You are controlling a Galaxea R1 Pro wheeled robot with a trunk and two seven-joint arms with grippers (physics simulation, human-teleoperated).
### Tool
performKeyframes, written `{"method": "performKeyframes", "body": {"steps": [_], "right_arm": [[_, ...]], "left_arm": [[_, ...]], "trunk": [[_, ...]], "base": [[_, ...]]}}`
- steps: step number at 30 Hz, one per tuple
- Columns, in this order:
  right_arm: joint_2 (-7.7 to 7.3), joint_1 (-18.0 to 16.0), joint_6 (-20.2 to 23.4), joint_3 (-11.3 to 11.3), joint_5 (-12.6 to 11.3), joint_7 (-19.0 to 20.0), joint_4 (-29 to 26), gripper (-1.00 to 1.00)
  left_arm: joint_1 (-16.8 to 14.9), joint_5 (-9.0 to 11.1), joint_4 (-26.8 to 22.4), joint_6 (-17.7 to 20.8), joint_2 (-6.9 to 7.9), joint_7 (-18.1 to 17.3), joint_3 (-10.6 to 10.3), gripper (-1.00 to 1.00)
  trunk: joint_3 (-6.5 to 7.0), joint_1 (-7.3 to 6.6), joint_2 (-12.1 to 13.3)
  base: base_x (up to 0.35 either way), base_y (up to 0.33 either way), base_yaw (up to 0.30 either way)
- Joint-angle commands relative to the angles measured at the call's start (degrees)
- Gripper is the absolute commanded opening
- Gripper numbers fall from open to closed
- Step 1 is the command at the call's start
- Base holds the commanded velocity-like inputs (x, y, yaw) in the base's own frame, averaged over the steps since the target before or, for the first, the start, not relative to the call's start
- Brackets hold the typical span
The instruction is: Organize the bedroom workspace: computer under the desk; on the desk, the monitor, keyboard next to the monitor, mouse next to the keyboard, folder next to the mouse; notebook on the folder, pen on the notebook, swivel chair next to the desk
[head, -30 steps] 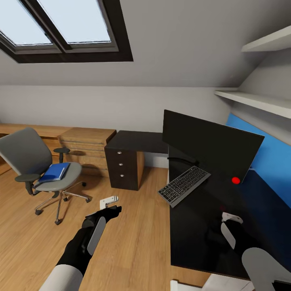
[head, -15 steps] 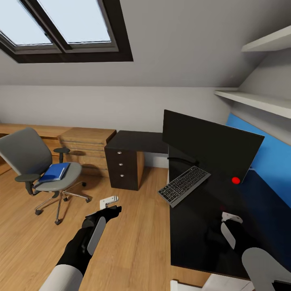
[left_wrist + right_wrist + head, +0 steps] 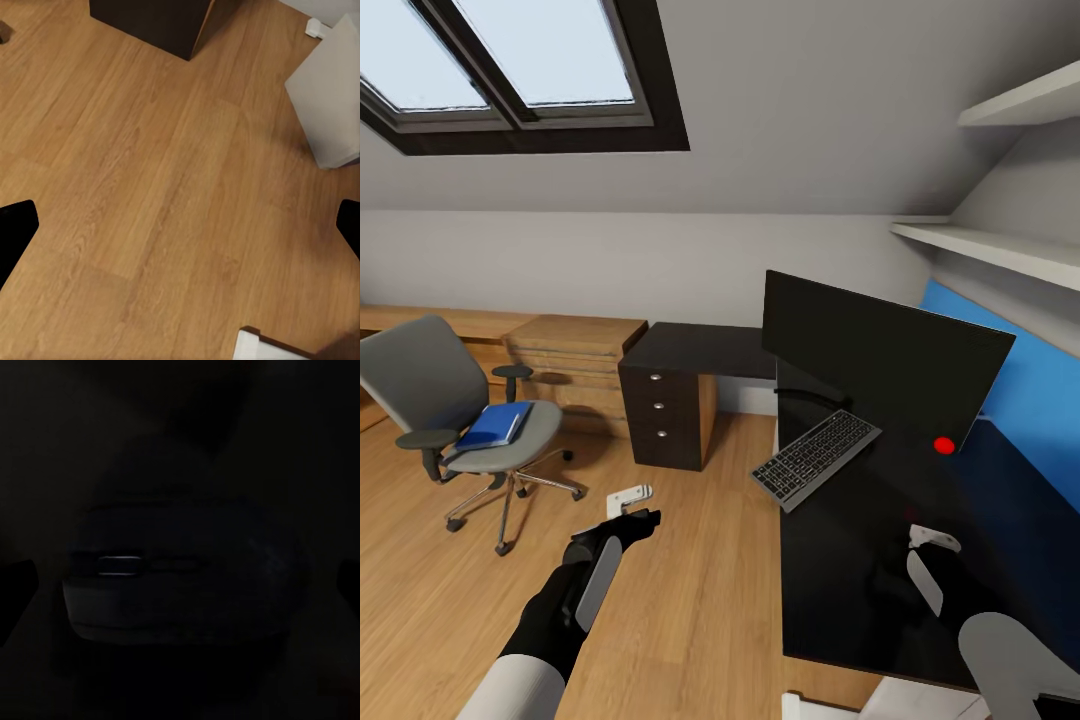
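Observation:
A black monitor stands on the black desk, with a grey keyboard lying at an angle in front of it near the desk's left edge. A small red round thing sits by the monitor's base. My right gripper hangs open low over the desk; in its wrist view a dark mouse lies between the wide-apart fingers. The grey swivel chair stands at the left with a blue folder on its seat. My left gripper is open over the wooden floor.
A dark drawer unit stands at the desk's far end, with low wooden cabinets along the back wall. A white box-like thing lies on the floor. Wall shelves hang above the desk on the right.

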Motion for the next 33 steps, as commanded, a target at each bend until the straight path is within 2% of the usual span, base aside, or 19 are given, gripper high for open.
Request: {"method": "performKeyframes", "body": {"steps": [1, 33], "right_arm": [[0.00, 0.0, 0.2, 0.0, -0.6, -0.3, -0.1, 1.00], [0.00, 0.0, 0.2, 0.1, -0.6, -0.3, -0.1, 1.00]], "left_arm": [[0.0, 0.6, 0.0, 0.2, 0.01, 0.5, -0.1, 1.00], [0.0, 0.6, 0.3, 0.2, 0.01, 0.4, -0.1, 1.00]], "trunk": [[-0.07, 0.00, 0.0], [-0.07, 0.00, 0.0]], "base": [[0.000, 0.000, 0.000], [0.010, 0.000, 0.000]]}}
